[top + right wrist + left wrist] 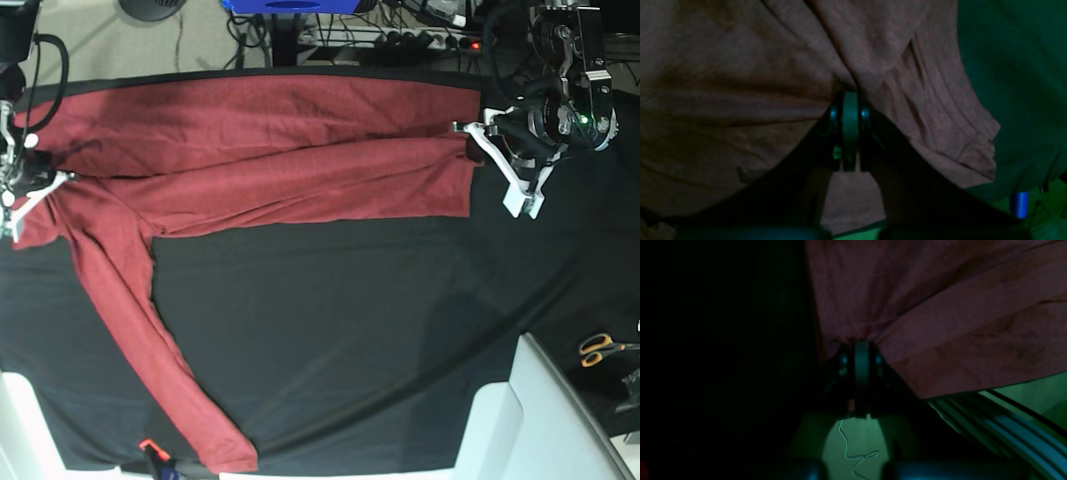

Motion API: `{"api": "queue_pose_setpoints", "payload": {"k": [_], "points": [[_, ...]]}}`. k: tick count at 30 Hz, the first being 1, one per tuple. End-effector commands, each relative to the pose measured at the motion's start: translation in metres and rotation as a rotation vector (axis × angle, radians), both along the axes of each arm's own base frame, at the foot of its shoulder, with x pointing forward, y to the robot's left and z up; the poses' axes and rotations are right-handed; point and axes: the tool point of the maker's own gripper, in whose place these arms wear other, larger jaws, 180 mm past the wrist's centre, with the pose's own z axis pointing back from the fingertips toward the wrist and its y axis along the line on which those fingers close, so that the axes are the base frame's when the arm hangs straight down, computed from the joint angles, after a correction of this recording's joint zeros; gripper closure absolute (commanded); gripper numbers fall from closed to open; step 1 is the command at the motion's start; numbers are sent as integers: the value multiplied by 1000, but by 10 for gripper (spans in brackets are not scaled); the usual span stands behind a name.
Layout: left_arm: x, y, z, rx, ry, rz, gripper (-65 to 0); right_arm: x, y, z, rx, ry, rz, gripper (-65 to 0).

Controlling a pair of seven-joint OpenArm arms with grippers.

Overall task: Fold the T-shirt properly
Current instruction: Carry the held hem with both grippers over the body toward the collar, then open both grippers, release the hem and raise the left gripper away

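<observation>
The brick-red T-shirt (270, 150) lies stretched across the far part of the black-covered table, its body doubled lengthwise. One long sleeve (150, 340) runs diagonally down toward the near edge. At the shirt's right end, my left gripper (472, 140) is shut on the fabric's edge. The left wrist view shows the left gripper (861, 343) with cloth (940, 306) bunched at its tips. At the shirt's left end my right gripper (48, 181) pinches the cloth. In the right wrist view, folds (740, 100) gather into the closed right gripper (850, 95).
The black table cover (350, 320) spreads below the shirt. A white box (520, 420) stands at the near right corner, another white piece (20, 430) at the near left. Orange-handled scissors (600, 347) lie at the right edge. Cables and a power strip (430, 38) run behind the table.
</observation>
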Motion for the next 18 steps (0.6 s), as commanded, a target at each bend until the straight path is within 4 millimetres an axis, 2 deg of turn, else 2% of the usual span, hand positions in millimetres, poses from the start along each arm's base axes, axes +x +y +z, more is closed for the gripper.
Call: {"api": "queue_pose_setpoints", "payload": {"k": [1, 10, 12, 14, 18], "points": [[6, 3, 7, 9, -29, -3, 0, 11, -12, 12, -29, -37, -6, 0], [4, 3, 6, 10, -24, -3, 0, 14, -11, 14, -29, -42, -6, -9], [4, 3, 5, 9, -24, -2, 0, 15, -11, 15, -29, -44, -5, -68], [4, 3, 5, 9, -24, -2, 0, 14, -11, 15, -28, -45, -6, -156], [4, 3, 5, 9, -24, -2, 0, 22, -9, 32, -42, -103, 14, -281]]}}
